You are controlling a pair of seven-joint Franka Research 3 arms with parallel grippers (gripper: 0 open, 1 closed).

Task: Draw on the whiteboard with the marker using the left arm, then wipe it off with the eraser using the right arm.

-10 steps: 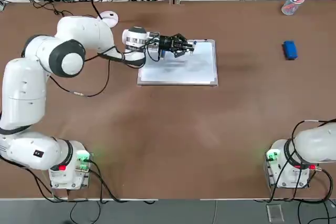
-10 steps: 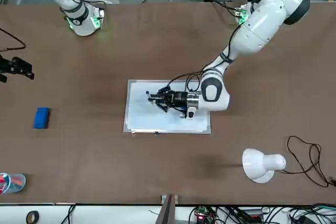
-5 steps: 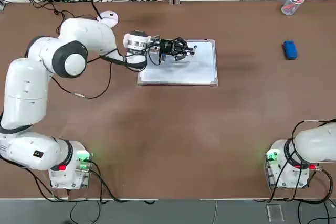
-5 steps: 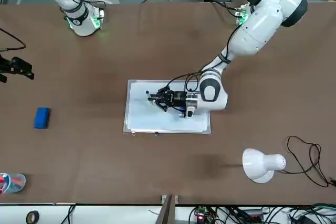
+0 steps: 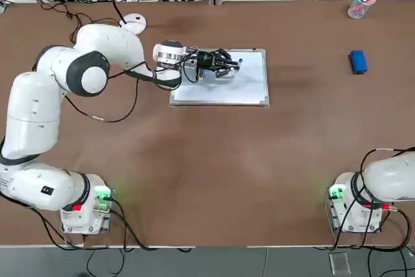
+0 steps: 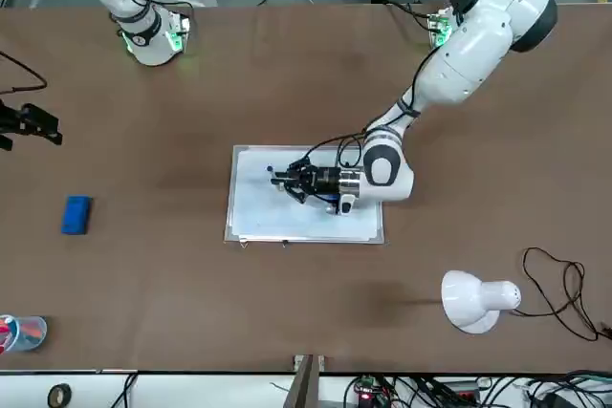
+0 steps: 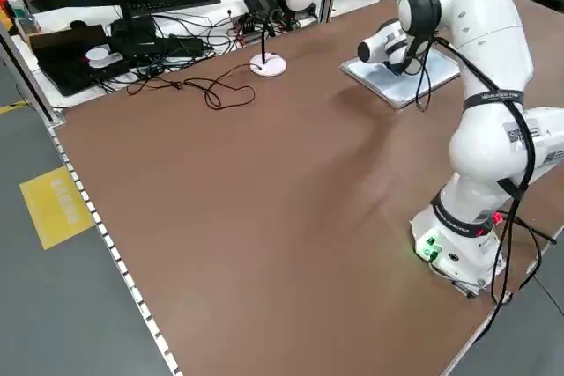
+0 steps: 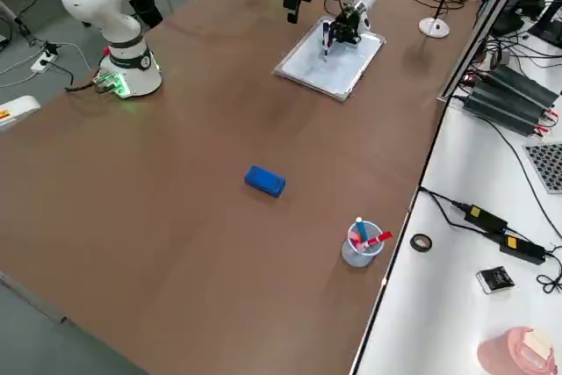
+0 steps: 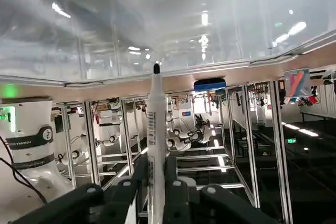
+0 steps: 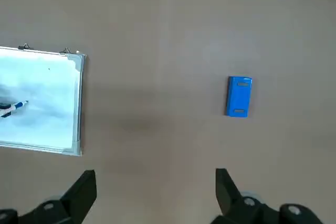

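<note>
The whiteboard (image 5: 224, 85) lies flat at the far middle of the table, also seen in the front view (image 6: 287, 217). My left gripper (image 5: 227, 63) reaches low over its far half, shut on the marker (image 9: 156, 119), whose dark tip points at the board surface; whether it touches I cannot tell. The marker's end shows in the right wrist view (image 10: 14, 106). The blue eraser (image 5: 357, 61) rests on the bare table far to the right, apart from both grippers. My right gripper (image 10: 155, 192) hangs high above the table's right side, open and holding nothing.
A clear cup (image 5: 358, 6) with pens stands at the far right corner, beyond the eraser. A white desk lamp (image 6: 475, 300) sits behind the board near the far edge. Cables trail along the far edge. Brown tabletop lies open between the board and the eraser (image 10: 239, 96).
The left gripper with the marker has shifted slightly across the board's far half. The right arm and the eraser have not moved.
</note>
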